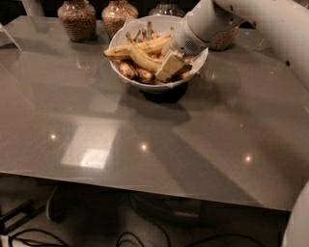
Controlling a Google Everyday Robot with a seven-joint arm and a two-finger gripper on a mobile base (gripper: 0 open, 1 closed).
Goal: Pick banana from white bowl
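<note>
The white bowl (126, 77) stands at the back middle of the grey table (145, 144), filled with several bananas. The curved yellow banana (143, 59) lies in the middle of the bowl, in front of a longer, paler banana (137, 47) that crosses the top. Short brown bananas (129, 71) lie low at the front left. My gripper (169, 66) reaches down into the right side of the bowl from the upper right, its cream tip right next to the curved banana's lower end. The white arm (212, 21) hides the bowl's right rim.
Round glass jars of brown grain stand behind the bowl: one at the back left (77, 20), one beside it (118, 13), another partly behind the arm (223, 39). The table's front edge (145, 185) runs across the bottom, with cables on the floor below.
</note>
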